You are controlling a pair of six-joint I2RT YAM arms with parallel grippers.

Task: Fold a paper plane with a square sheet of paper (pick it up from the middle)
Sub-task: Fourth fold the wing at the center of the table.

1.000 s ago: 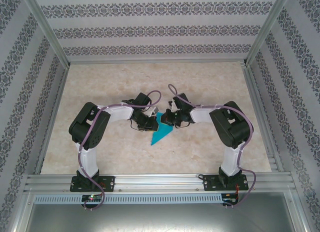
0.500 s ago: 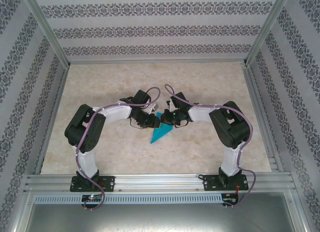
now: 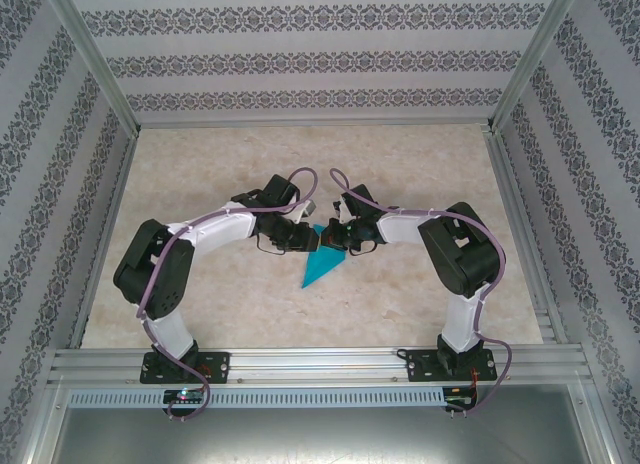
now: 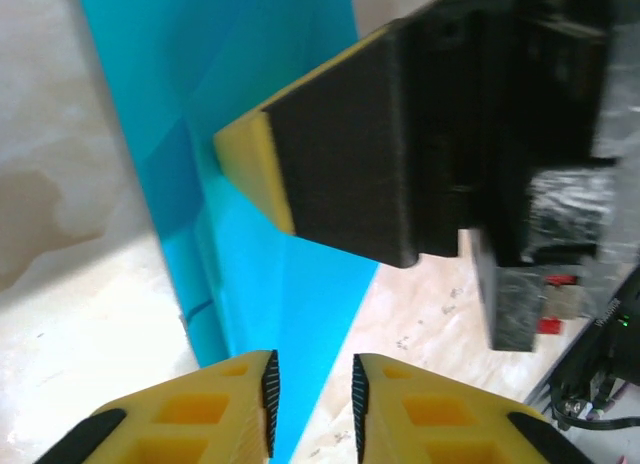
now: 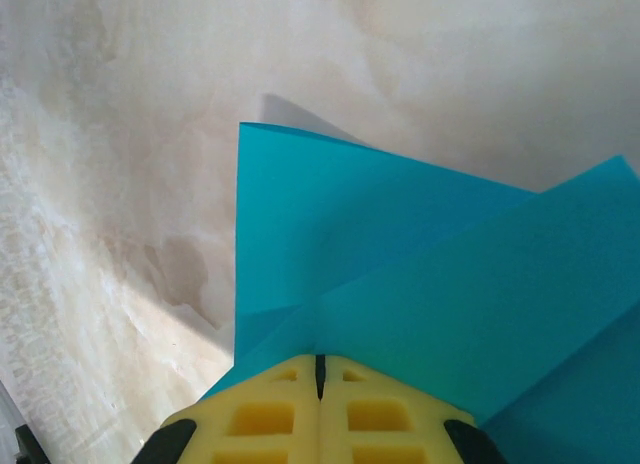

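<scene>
The paper plane [image 3: 322, 266] lies near the middle of the table [image 3: 200, 174], between the two arms. In the top view it is a slim blue dart. Its sharp tip points toward 7 o'clock and its broad end toward 1 o'clock.

The left pincer [image 3: 313, 240] comes in from 9 o'clock and the right pincer [image 3: 333, 241] from 3 o'clock. They meet nose to nose over the broad end of the plane, just beside each other. The pointed half sticks out below them toward 7 o'clock with nothing over it.

In the right wrist view, the right pincer [image 5: 320, 369] sits at 6 o'clock with its two yellow fingers pressed tight together. The plane [image 5: 400, 244] fans out from their tips toward 12 and 2 o'clock, with a crease running straight into the seam between them. The pincer is clamped on the paper. Bare table [image 5: 120, 184] fills the side from 9 to 11 o'clock.

In the left wrist view, the left pincer [image 4: 312, 394] sits at 6 o'clock with a narrow slit between its fingers, so it is slightly open. The plane [image 4: 270, 304] runs as a blue band from 11 o'clock down to the fingertips and shows through the slit. Whether the fingers touch it cannot be told. One finger [image 4: 340, 154] of the right pincer reaches in from 2 o'clock, its yellow pad against the blue paper.
</scene>
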